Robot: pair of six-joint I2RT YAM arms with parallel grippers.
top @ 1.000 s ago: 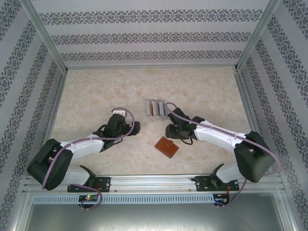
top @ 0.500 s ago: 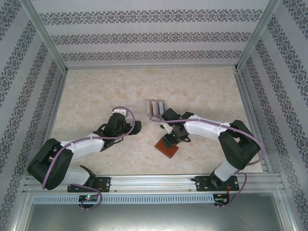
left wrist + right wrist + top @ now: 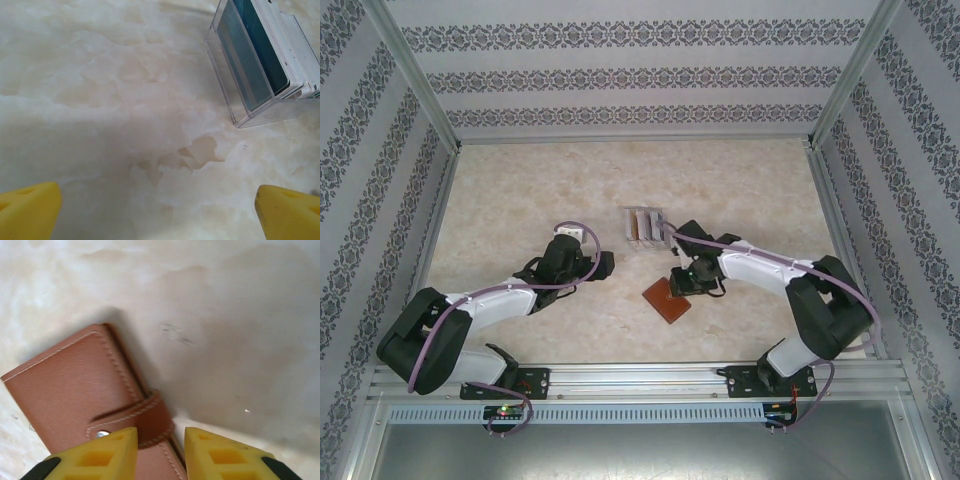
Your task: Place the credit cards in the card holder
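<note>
The card holder (image 3: 663, 300) is a reddish-brown leather wallet lying closed on the marble table, right of centre. In the right wrist view the card holder (image 3: 75, 385) has its snap tab (image 3: 142, 415) wrapped over its right edge. My right gripper (image 3: 161, 437) stands open with a narrow gap, and the tab's end lies between its yellow fingers. From above, the right gripper (image 3: 681, 283) sits at the wallet's far right edge. The credit cards (image 3: 260, 55) stand on edge in a clear slotted rack (image 3: 643, 227). My left gripper (image 3: 157, 205) is wide open over bare table, left of the rack.
The rack (image 3: 235, 100) stands just beyond both grippers at the table's middle. Patterned walls and metal rails (image 3: 430, 110) enclose the table on three sides. The left gripper (image 3: 601, 262) rests low near the centre; open marble (image 3: 520, 190) lies behind it.
My right gripper has turned a little and dropped lower over the wallet's right edge, and its jaws have narrowed. The wallet has shifted slightly. The left arm has stayed still.
</note>
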